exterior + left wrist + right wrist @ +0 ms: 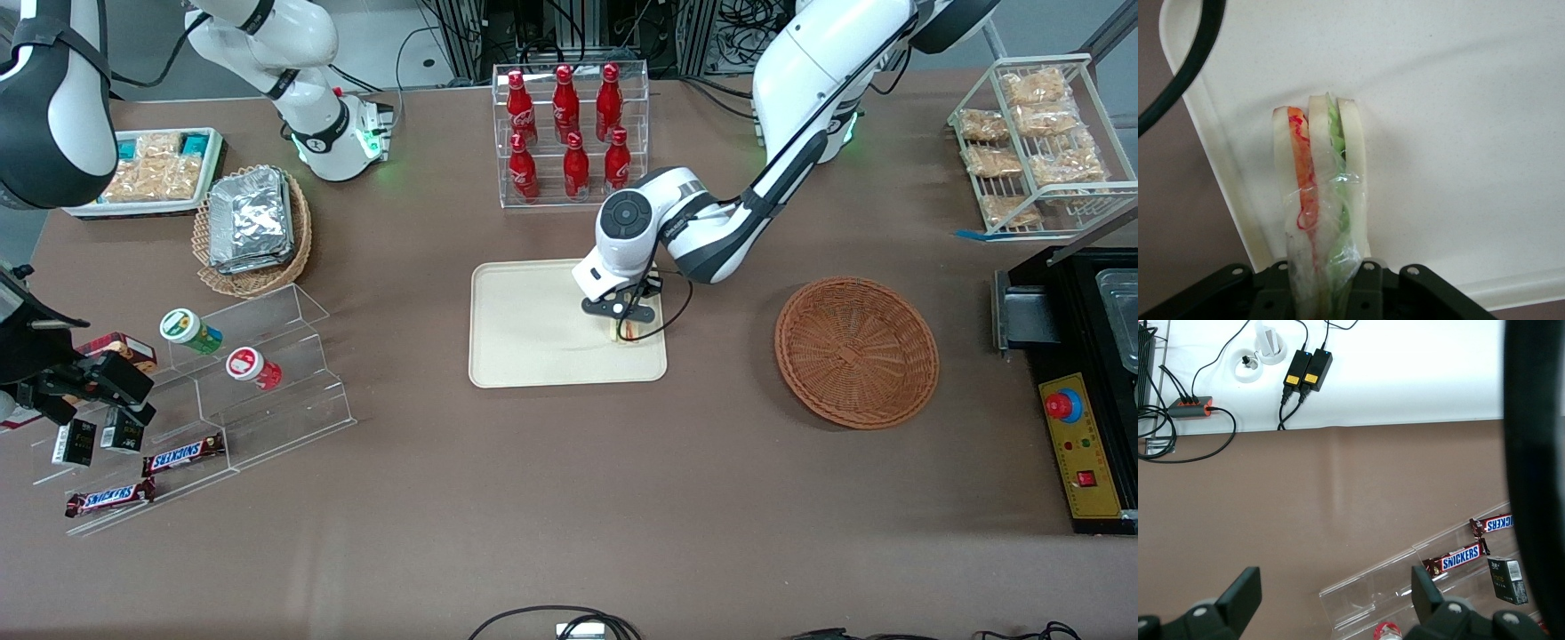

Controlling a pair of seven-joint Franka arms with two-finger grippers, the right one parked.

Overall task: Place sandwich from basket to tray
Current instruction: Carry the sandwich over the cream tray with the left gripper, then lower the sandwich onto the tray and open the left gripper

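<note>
The sandwich [1318,187], a wedge of pale bread in clear wrap with orange, red and green filling, is held in my left gripper [1321,293], which is shut on its wrapped end. In the front view the gripper [627,331] is low over the cream-beige tray [533,356], near the tray's edge toward the working arm's end. The sandwich [629,333] peeks out under the gripper, at or just above the tray [1458,133]. The reddish-brown wicker basket [856,351] lies beside the tray toward the working arm's end and holds nothing.
A clear rack of red bottles [569,133] stands farther from the camera than the tray. A tan basket with foil packets [253,227], a white snack tray [151,173] and acrylic steps [240,382] lie toward the parked arm's end. A wire snack rack [1036,147] and black box [1089,382] lie toward the working arm's end.
</note>
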